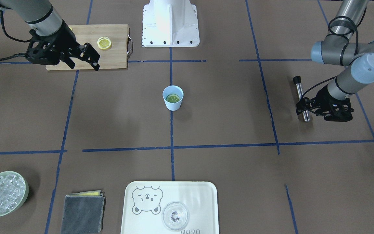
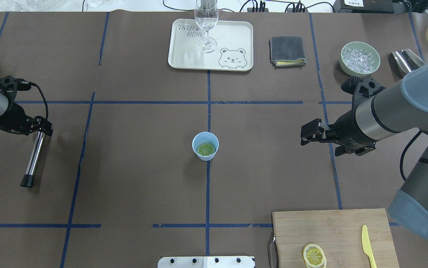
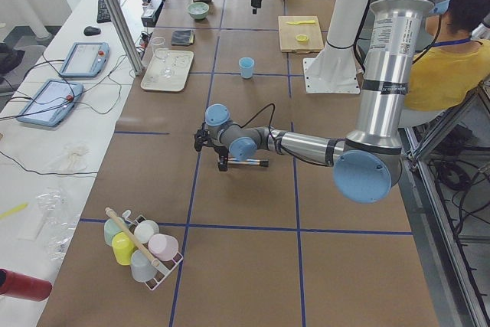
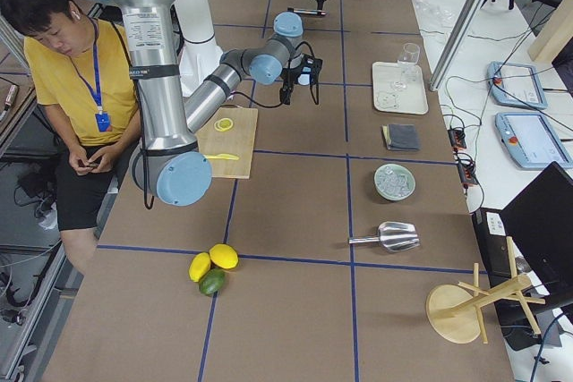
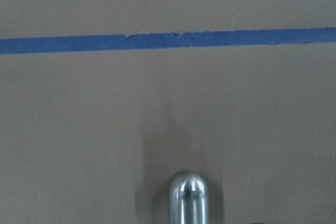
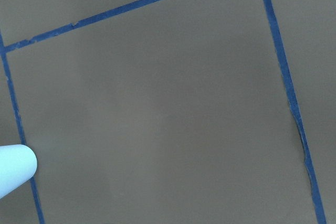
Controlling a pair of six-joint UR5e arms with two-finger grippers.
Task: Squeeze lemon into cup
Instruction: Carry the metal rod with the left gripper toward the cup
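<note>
Sitting inside the small light blue plastic cup mid-way across the counter, the thick round toy lemon piece faces up. Our right end effector hangs spread and empty, well aside. Our left end effector is about to pinch a black-tipped steel rod, likely for pressing.

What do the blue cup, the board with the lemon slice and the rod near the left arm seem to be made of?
Cup: likely plastic, matte light blue, evenly coloured wall.
Board: wood or bamboo, pale with visible grain, metal handle.
Rod: polished metal, mirror-like highlights, with a black cap, perhaps rubber or plastic.
</note>
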